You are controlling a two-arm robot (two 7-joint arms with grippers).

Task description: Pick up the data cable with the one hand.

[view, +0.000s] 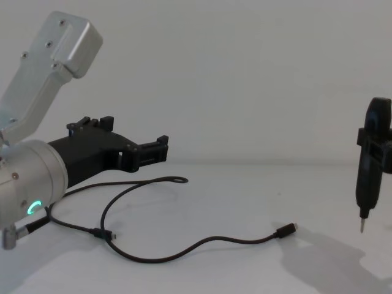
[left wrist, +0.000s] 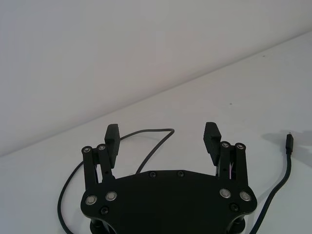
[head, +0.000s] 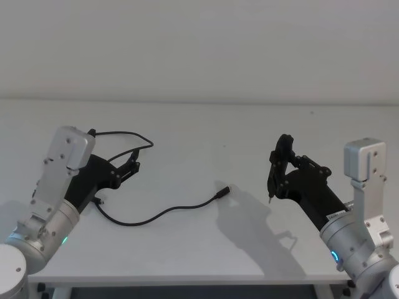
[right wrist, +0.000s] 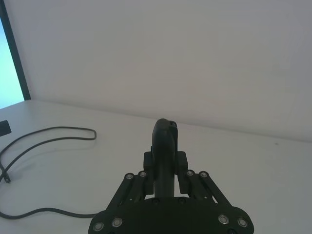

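- head view: left gripper (head: 132, 161), jaws wide and empty, hangs over the data cable (head: 168, 212), which runs rightward across the table (head: 206, 131); right gripper (head: 280, 168), clasping a pointed tool (head: 273, 177), is farther off.
- left wrist view: the cable's loop lies ahead, between the fingers (left wrist: 112, 136).
- chest view: the cable rests just below the left gripper.

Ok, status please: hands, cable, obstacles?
Black left hand open over long thin black data cable, lying ungripped; right hand shut on slim dark pointed tool. Path free.

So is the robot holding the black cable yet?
No, the left end effector is open and empty, and the data cable lies on the table.
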